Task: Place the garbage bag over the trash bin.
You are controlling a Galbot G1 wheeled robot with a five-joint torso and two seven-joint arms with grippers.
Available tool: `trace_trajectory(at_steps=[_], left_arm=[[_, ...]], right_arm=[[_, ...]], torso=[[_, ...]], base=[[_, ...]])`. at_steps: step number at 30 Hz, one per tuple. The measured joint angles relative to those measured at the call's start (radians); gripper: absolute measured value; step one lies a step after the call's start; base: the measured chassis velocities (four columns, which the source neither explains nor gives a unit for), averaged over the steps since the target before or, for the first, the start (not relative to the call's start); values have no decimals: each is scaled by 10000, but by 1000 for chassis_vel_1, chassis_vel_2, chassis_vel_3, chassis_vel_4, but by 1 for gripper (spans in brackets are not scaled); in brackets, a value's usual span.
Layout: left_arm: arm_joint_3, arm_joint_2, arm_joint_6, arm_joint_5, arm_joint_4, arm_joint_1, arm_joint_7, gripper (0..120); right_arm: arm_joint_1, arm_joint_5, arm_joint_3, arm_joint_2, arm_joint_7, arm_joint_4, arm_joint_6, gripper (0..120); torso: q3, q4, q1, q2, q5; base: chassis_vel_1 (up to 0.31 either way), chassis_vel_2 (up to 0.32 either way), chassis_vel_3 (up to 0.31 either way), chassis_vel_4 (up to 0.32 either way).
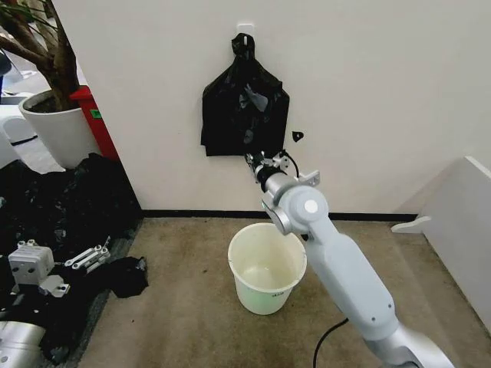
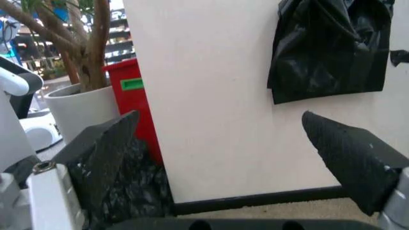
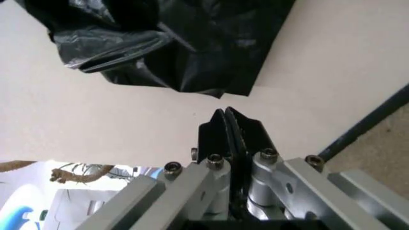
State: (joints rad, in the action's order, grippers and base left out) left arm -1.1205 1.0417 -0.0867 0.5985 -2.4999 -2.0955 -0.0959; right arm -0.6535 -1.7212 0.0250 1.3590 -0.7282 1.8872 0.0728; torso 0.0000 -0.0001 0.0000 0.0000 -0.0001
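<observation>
Garbage bag (image 1: 244,107) hanging upright, trash bin (image 1: 266,268) mouth-up

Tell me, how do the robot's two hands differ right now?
The right hand is raised to the wall, just under the black plastic bag hanging from a hook; the left hand sits at the robot's left, over the black plastic heap on the floor. The right hand's fingers are pressed shut on nothing; the left hand's fingers stand wide apart. Both are empty, and neither touches the cream bucket.
</observation>
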Motion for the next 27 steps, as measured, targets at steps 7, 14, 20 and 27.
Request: trace_trajectory(at_steps=[7, 14, 20, 27], left_arm=[[2, 1, 0, -5, 0, 0, 5, 100], [4, 5, 0, -13, 0, -3, 16, 100], [3, 5, 0, -18, 0, -18, 24, 100], [-1, 3, 0, -23, 0, -41, 30, 100]], right_arm=[[-98, 1121, 87, -431, 919, 222, -843, 8], [-20, 2063, 91, -339, 3015, -665, -828, 36], [152, 1976, 406, 275, 4127, -1673, -621, 58], [283, 1934, 603, 694, 4482, -2306, -518, 83]], torso=[[0, 1, 0, 0, 1], [0, 2, 0, 0, 1], [0, 2, 0, 0, 0], [1, 2, 1, 0, 1]], base=[[0, 0, 0, 0], [0, 0, 0, 0], [0, 0, 0, 0], [0, 0, 0, 0]])
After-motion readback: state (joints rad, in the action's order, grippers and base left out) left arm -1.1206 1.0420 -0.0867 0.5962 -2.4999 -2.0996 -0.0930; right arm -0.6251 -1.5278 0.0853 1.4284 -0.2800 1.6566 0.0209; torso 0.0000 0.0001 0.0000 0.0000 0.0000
